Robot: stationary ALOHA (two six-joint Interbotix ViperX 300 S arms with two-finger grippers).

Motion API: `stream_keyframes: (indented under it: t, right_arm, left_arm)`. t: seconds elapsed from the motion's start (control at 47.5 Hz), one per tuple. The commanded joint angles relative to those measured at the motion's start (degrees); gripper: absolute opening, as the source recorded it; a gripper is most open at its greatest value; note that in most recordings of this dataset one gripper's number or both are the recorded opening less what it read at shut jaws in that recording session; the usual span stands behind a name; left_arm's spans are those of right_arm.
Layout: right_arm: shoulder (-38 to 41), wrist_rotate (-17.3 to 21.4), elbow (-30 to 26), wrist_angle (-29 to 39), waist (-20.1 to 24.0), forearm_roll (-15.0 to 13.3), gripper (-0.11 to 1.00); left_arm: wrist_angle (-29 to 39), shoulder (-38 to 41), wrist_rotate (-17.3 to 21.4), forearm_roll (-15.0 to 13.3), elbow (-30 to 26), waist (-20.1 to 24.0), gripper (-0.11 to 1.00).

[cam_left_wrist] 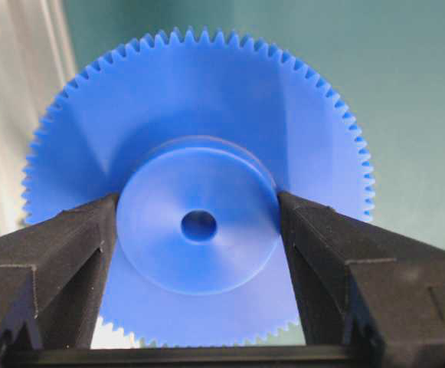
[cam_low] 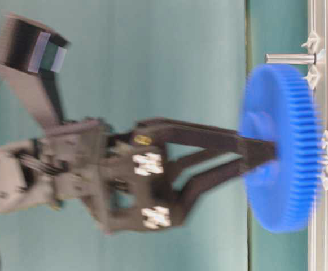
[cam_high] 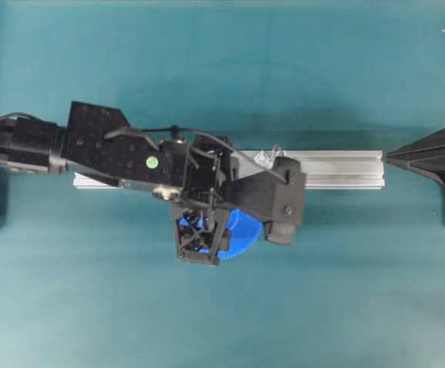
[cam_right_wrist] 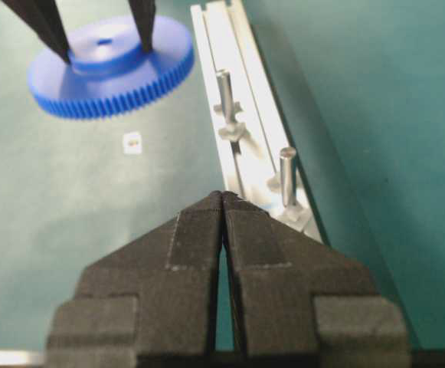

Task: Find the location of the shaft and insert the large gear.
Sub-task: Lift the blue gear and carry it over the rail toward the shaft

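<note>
Since the left gripper [cam_left_wrist: 199, 222] clamps the large gear [cam_left_wrist: 199, 138] by its raised hub, the centre hole stays clear for the shaft [cam_right_wrist: 225, 96]. I see the gear held off the mat, beside the aluminium rail [cam_high: 345, 169], not yet over a peg (two pegs stand there). The right gripper [cam_right_wrist: 222, 201] sits parked, jaws together, holding nothing.

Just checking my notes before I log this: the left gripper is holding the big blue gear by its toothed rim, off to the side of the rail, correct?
Not quite. The left gripper is holding the large gear by its raised round hub, not the toothed rim; the left wrist view shows one finger on each side of the hub. The rest holds: the gear is off to the side of the rail.
</note>
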Motion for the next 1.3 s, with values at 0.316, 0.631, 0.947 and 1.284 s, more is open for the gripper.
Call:
stream_keyframes:
  t: [0.316, 0.631, 0.947, 1.284]
  right_arm:
    - [0.35, 0.53, -0.88, -0.26, -0.18, 0.00, 0.02]
    - [0.35, 0.53, -0.88, -0.18, -0.18, 0.00, 0.02]
    - [0.44, 0.53, -0.79, -0.18, -0.18, 0.00, 0.02]
    - [0.35, 0.53, -0.79, -0.09, -0.18, 0.00, 0.02]
  left_arm:
    - [0.88, -2.90, 4.83, 0.26, -6.77, 3.69, 0.70]
    - [0.97, -2.46, 8.09, 0.35, -9.40, 6.15, 0.70]
    - [3.52, -0.62, 11.60, 0.35, -12.83, 7.65, 0.70]
    - [8.79, 4.83, 17.23, 0.35, -21.97, 9.40, 0.70]
